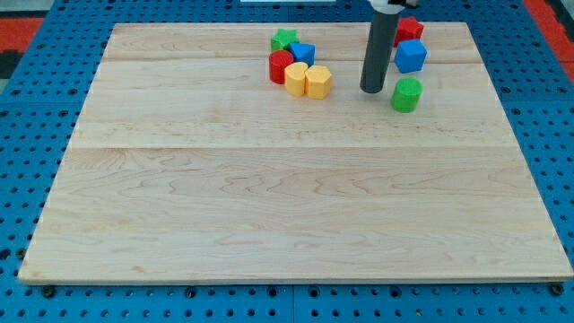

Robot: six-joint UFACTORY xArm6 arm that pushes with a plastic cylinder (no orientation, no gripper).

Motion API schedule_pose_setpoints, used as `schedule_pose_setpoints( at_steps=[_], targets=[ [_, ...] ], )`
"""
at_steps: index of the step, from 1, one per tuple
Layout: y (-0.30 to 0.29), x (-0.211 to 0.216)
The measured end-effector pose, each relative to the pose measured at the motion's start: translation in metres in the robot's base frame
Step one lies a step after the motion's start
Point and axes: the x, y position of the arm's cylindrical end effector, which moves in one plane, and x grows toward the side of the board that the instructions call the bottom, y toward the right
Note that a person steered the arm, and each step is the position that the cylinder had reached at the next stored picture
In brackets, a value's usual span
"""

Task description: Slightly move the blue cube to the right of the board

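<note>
- Looking down at an angle, we see a pale wooden board lying on a blue perforated bench.
- We have no claw to report as wide, narrow or holding: our arm ends in a straight dark rod, which comes down from the view's top, right of centre.
- Our tip rests on the board near its top edge.
- The blue cube sits just to the view's right of the rod and slightly above our tip; whether rod and cube touch we cannot tell.
- A red block sits right behind the blue cube, toward the view's top, partly hidden by the rod; its shape is unclear.
- A green cylinder stands just right of our tip, below the blue cube, with a small gap from each.
- A tight cluster lies to the view's left of our tip, well apart from it: a green star at the top, a second blue block beside it, a red cylinder below, and two yellow blocks side by side at the bottom.
</note>
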Motion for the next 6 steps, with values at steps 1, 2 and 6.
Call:
schedule_pose_setpoints(
  at_steps=[1, 2, 6],
  targets=[
    [0.003, 0.020],
    [0.044, 0.014],
    [0.019, -0.015]
  ],
)
